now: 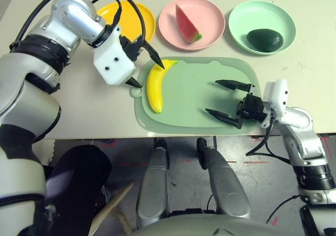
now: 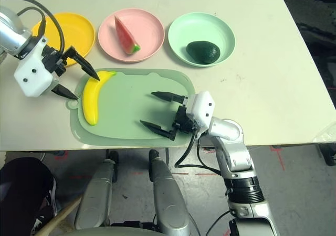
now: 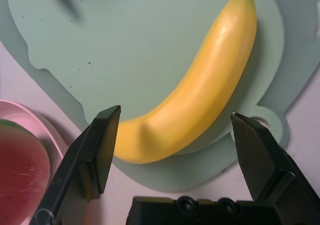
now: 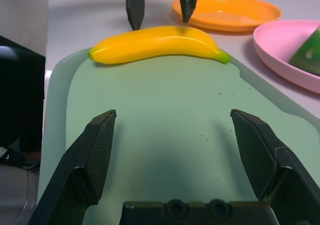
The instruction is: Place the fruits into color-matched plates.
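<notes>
The yellow banana (image 1: 155, 86) lies along the left edge of a pale green mat (image 1: 184, 89). My left gripper (image 1: 150, 74) hangs open just over the banana's far half, one finger on each side and neither pressing it. The yellow-orange plate (image 1: 143, 17) sits behind that arm with nothing on its visible part. A watermelon wedge (image 1: 186, 23) rests in the pink plate (image 1: 207, 15). The dark green avocado (image 1: 265, 39) lies in the mint green plate (image 1: 244, 18). My right gripper (image 1: 211, 96) is open low over the mat's right half, holding nothing.
The three plates stand in a row along the far side of the pale table (image 2: 283, 73). The mat reaches almost to the table's front edge. Bare tabletop lies right of the mat and plates.
</notes>
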You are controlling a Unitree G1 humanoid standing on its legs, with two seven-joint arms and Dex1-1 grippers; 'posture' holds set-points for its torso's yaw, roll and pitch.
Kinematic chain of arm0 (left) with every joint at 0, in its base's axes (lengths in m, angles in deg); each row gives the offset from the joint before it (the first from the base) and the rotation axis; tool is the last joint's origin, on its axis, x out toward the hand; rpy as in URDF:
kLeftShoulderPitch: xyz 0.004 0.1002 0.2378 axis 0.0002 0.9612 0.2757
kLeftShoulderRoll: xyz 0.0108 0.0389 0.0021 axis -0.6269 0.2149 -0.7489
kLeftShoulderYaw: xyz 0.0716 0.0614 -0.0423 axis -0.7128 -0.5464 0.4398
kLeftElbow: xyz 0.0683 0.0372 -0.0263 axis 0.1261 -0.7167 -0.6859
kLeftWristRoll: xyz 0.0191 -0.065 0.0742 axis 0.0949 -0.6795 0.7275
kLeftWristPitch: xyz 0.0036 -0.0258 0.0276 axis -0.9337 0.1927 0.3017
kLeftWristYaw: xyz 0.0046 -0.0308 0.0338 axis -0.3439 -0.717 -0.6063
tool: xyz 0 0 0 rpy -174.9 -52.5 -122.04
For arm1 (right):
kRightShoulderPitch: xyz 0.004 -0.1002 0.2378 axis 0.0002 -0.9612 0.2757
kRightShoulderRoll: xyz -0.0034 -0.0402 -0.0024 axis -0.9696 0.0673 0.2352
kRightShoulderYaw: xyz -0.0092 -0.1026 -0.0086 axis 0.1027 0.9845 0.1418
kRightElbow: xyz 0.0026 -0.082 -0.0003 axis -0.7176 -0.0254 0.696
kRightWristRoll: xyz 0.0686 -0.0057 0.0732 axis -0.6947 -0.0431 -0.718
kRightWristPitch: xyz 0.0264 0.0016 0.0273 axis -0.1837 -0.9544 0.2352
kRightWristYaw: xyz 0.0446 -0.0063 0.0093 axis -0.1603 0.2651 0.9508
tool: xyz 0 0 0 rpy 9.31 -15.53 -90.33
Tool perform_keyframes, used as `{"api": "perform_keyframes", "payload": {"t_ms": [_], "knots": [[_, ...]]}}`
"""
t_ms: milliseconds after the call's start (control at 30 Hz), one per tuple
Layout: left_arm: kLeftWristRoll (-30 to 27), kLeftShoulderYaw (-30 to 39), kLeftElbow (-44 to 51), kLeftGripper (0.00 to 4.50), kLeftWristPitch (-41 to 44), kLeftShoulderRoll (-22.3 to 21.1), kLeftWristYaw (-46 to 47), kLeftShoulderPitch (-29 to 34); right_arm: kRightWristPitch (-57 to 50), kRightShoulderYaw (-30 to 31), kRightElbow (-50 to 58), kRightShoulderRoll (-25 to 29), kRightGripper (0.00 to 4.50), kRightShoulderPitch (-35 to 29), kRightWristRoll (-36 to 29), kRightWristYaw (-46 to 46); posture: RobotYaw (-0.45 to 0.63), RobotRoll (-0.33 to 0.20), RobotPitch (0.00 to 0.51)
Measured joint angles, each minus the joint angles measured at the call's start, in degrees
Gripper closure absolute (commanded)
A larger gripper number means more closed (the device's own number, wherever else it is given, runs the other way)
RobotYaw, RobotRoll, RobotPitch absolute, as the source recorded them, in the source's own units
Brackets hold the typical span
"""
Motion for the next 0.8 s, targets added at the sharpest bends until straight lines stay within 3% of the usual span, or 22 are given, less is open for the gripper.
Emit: {"api": "perform_keyframes", "payload": {"t_ms": [367, 800], "knots": [[0.44, -5.45, 0.94, 0.0, 1.91, 1.26, 0.0, -1.1, -1.27, 0.53, 1.14, 0.53, 0.01, 1.19, -0.37, -0.71, -0.1, 0.0, 0.404], [3.14, -6.39, -0.54, 0.0, 3.38, 4.72, -0.01, -2.07, -4.18, 0.66, 4.54, 0.55, 0.01, 0.93, -1.85, -2.84, -0.13, 0.0, 0.412]]}}
